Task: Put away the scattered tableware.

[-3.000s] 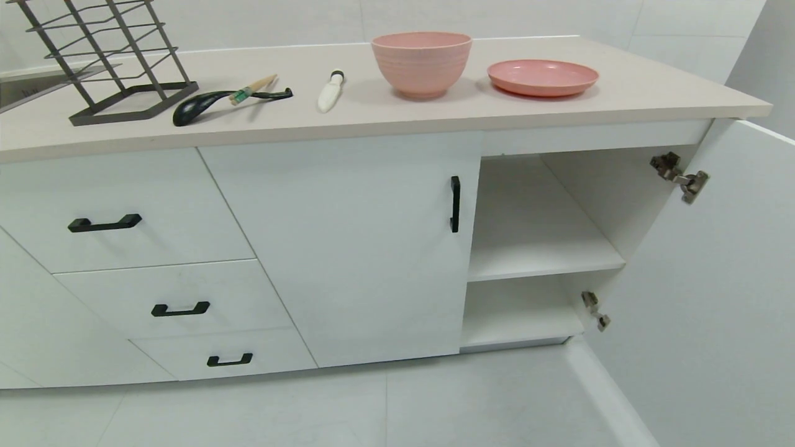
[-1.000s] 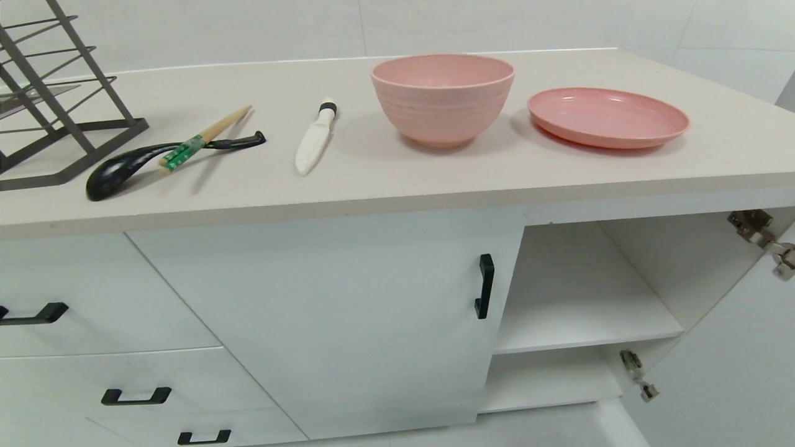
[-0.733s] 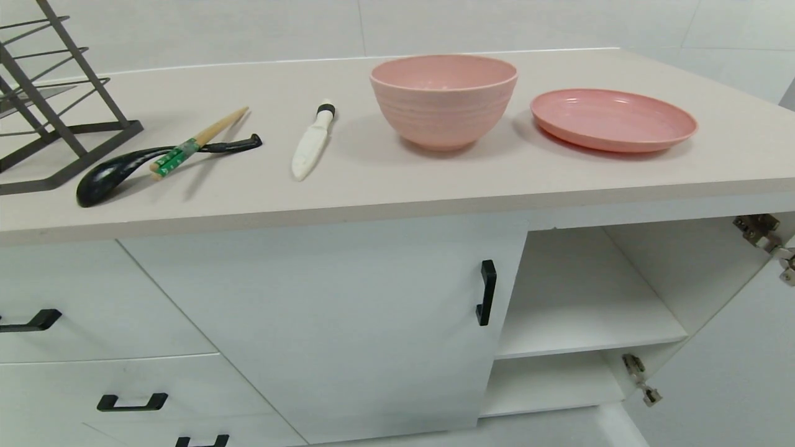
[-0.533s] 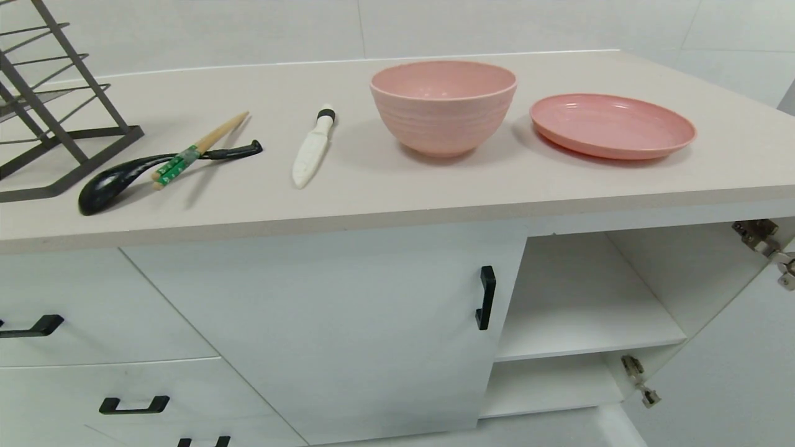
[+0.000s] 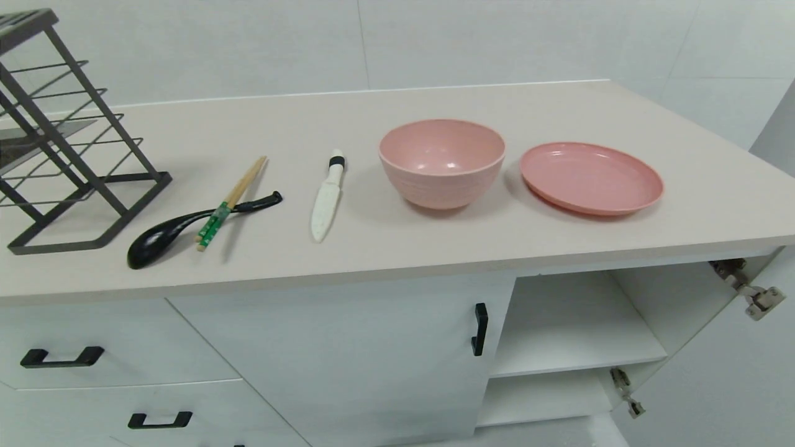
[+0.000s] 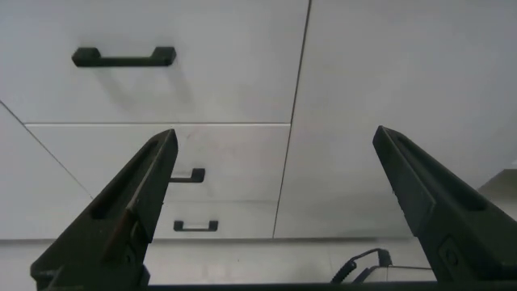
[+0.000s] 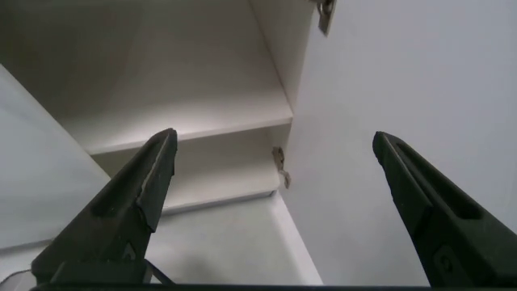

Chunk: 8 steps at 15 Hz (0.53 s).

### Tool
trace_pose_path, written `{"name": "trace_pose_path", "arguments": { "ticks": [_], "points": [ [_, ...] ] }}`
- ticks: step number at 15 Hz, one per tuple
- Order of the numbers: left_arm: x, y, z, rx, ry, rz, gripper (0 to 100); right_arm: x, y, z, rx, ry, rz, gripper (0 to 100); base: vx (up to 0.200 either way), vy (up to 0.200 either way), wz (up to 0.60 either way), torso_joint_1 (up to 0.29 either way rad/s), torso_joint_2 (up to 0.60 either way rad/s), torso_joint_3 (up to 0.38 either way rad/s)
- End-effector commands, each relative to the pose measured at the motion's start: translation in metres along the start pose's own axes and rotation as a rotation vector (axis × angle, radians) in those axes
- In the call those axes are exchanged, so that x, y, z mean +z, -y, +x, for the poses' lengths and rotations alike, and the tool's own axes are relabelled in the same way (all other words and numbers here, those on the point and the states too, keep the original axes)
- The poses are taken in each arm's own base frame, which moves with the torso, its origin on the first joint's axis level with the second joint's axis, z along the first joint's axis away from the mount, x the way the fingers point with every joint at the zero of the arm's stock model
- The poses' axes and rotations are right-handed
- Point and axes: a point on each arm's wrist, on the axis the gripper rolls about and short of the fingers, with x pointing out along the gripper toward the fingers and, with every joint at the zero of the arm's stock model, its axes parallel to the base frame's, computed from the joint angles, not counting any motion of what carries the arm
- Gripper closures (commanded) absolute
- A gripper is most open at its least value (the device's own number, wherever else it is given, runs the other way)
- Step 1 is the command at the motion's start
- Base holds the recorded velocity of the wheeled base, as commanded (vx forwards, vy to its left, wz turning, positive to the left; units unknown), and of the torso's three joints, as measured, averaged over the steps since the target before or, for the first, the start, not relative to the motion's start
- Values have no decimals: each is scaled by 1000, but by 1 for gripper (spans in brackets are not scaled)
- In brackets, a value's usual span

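On the beige counter [image 5: 435,248] lie a pink bowl [image 5: 441,162], a pink plate [image 5: 590,177] to its right, a white knife with a black band [image 5: 328,197], a black spoon [image 5: 186,226] and wooden chopsticks [image 5: 230,202] crossing the spoon's handle. My left gripper [image 6: 275,162] is open, low down, facing the white drawer fronts [image 6: 161,89]. My right gripper [image 7: 275,162] is open too, facing the open cabinet's shelves [image 7: 178,121], with nothing between its fingers.
A dark wire rack [image 5: 62,149] stands at the counter's left end. Below the counter are drawers with black handles [image 5: 61,357], a closed door with a black handle [image 5: 479,329], and an open compartment [image 5: 571,335] whose door [image 5: 733,372] is swung out to the right.
The head camera has risen and come closer, so the counter top now shows from above. None of the tableware has moved.
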Motion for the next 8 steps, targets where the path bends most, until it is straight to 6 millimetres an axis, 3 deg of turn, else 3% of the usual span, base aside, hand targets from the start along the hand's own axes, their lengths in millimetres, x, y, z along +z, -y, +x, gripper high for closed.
{"name": "trace_pose_path", "arguments": {
  "ticks": [1,3,6,8],
  "points": [
    [0,0,0,1,-2,-1,0,0,0,0,-1,0,0,0,0,0,0,237,-481,-198],
    [0,0,0,1,-2,1,0,0,0,0,-1,0,0,0,0,0,0,237,-474,-212],
    [0,0,0,1,-2,-1,0,0,0,0,-1,0,0,0,0,0,0,90,-479,-214],
    [0,0,0,1,-2,-1,0,0,0,0,-1,0,0,0,0,0,0,366,-493,-227]
  ]
}}
